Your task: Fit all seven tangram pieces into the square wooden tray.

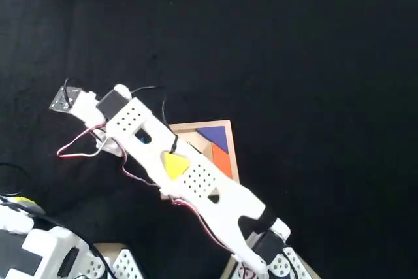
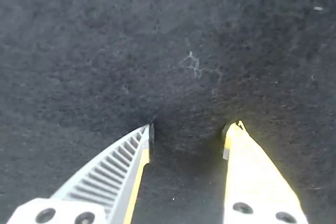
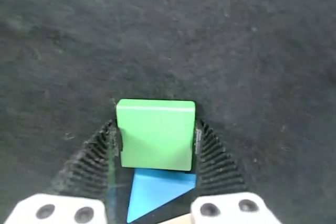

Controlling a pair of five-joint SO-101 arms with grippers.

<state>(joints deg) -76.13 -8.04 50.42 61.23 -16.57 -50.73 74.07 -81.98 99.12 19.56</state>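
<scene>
My right gripper [image 3: 155, 124] is shut on a green square piece [image 3: 155, 140], one finger pressed against each side of it, over black cloth. Just beside the square lies a light blue triangle [image 3: 157, 192]. In the high view the square wooden tray [image 1: 230, 136] sits near the middle of the table with a dark blue triangle [image 1: 215, 136] and an orange piece [image 1: 222, 158] in it. The right arm [image 1: 170, 155] stretches across the tray and hides most of it. My left gripper [image 2: 191, 129] is open above bare cloth.
Black cloth [image 1: 294, 63] covers the whole table, with wide free room at the back and right. The left arm [image 1: 39, 246] is folded at the front left corner. Red and white cables [image 1: 78, 145] hang beside the right arm.
</scene>
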